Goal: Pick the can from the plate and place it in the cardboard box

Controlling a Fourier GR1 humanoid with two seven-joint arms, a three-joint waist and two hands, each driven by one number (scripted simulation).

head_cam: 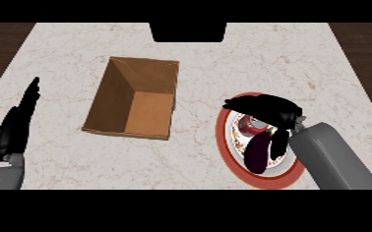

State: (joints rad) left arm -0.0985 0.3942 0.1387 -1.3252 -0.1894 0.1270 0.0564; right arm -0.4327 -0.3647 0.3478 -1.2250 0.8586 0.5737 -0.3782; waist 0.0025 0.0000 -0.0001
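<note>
Head view: I am watching the right hand (265,107) hovering over the red-rimmed plate (227,145) at the right of the bench (291,59), its fingers curling around the can (254,125), which is sitting on the plate's upper half. A dark aubergine-like item (259,153) is lying just beside the can, nearer me. The cardboard box (138,98) is standing open, well apart to the left. The left hand (18,123) is resting at the left edge, fingers straight. Risk, as I am judging it: the fingers may be covering only the can's top, so lifting could tip it or nudge the dark item; carrying low could clip the box wall.
</note>
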